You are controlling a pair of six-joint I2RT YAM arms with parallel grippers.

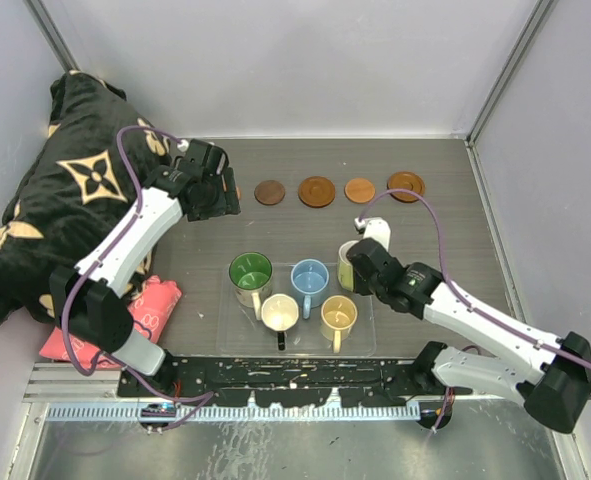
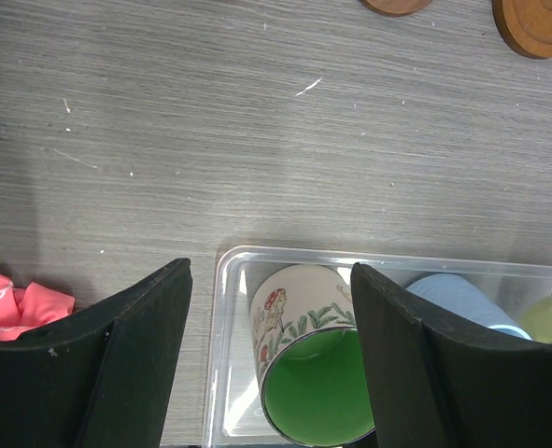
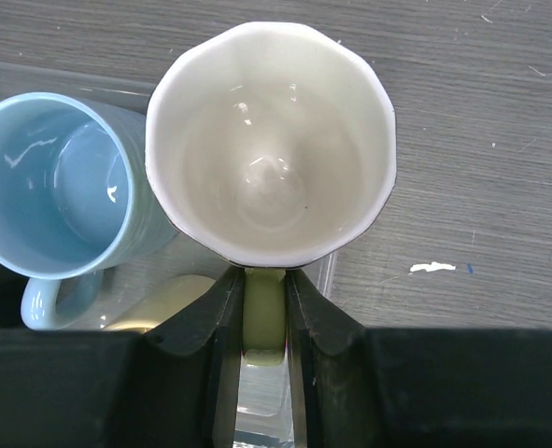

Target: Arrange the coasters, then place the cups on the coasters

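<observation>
Right end effector (image 3: pixel 264 283) clamping the white-inside cup (image 3: pixel 271 140) by its handle, left end effector (image 2: pixel 268 275) hovering released over the bench (image 2: pixel 257 140), five coasters (image 1: pixel 316 191) lying in a row.

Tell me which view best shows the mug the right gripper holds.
Right wrist: the white-inside mug fills the frame, with the right gripper shut on its handle. Top external shows only a sliver beside the arm. Left wrist: cannot tell.

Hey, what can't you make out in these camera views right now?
Fifth coaster: top view shows only its edge; the left gripper covers the rest.
Held cup, its outside: right wrist view looks straight into it; from above, the right gripper mostly covers it.
Blue cup: left wrist view, a finger hides half.
</observation>
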